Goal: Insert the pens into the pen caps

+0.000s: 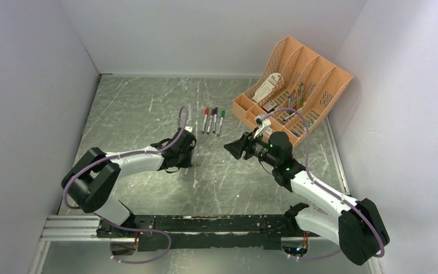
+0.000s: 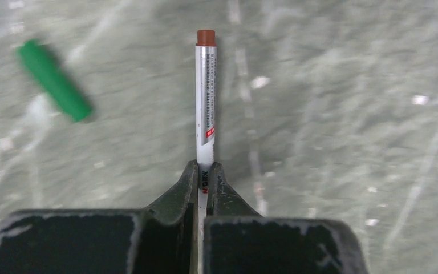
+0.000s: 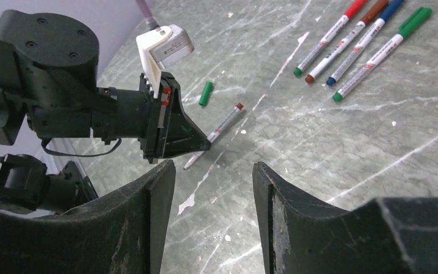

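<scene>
Note left hand (image 2: 205,171) pinching pen (image 2: 206,103), barrel pointing straight ahead. Locate green cap (image 2: 54,80) ahead-left on tabletop (image 2: 348,114), skewed to barrel. Treat right hand (image 3: 214,177), spread, as farther.

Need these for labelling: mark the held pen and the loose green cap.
held pen (image 2: 206,103), left wrist view, mid barrel.
green cap (image 2: 54,80), left wrist view, middle of its side.

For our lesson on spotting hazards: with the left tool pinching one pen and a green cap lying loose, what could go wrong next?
1. The left tool holds the pen by a narrow pinch, with most of it sticking out; pushing may pivot it.
2. The green cap lies loose on the table, and the right tool is open; the cap could skid away.
</scene>
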{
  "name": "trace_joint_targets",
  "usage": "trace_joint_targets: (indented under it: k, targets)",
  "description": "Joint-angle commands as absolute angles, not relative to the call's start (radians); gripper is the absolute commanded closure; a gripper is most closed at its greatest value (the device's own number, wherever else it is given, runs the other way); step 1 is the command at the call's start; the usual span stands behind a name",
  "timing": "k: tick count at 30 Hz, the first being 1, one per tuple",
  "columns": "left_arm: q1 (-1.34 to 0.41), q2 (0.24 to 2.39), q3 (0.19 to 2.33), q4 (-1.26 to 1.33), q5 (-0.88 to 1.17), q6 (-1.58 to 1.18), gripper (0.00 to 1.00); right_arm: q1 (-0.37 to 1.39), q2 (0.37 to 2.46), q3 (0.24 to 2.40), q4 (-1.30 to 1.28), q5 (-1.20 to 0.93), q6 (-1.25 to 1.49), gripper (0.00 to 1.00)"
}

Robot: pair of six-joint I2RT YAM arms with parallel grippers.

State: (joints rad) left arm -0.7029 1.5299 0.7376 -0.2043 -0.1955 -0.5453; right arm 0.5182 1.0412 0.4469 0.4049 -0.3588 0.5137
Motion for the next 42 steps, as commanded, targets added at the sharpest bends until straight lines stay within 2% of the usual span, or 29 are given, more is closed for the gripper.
trace_joint_targets:
  k: [1,5,9,12,15,18,28,34,42]
  targets:
    - [-0.760,1.586,0.779,-0.032,-0.039,-0.669,0.93,0.521,1.028,0.447,0.332,-0.313,0.482,0.48]
    - [-0.768,1.650,0.770,0.120,-0.024,-0.772,0.91,0.523,1.013,0.443,0.283,-0.268,0.471,0.47]
    - [-0.784,1.708,0.770,0.209,-0.029,-0.863,0.82,0.523,0.996,0.435,0.237,-0.235,0.470,0.47]
    - [-0.801,1.716,0.780,0.232,-0.065,-0.891,0.69,0.526,1.006,0.432,0.200,-0.214,0.467,0.47]
    - [-0.812,1.704,0.801,0.221,-0.084,-0.871,0.50,0.540,1.051,0.440,0.173,-0.192,0.455,0.45]
    - [-0.812,1.678,0.832,0.179,-0.092,-0.837,0.43,0.577,1.120,0.454,0.173,-0.151,0.440,0.44]
    - [-0.772,1.518,0.887,-0.020,-0.304,-0.618,0.43,0.747,1.423,0.596,0.190,0.053,0.380,0.43]
    - [-0.560,1.486,0.903,-0.063,-0.136,-0.540,0.44,0.826,1.538,0.667,0.183,0.146,0.361,0.44]
    - [-0.526,1.565,0.977,-0.084,-0.084,-0.499,0.42,0.913,1.652,0.760,0.117,0.291,0.336,0.51]
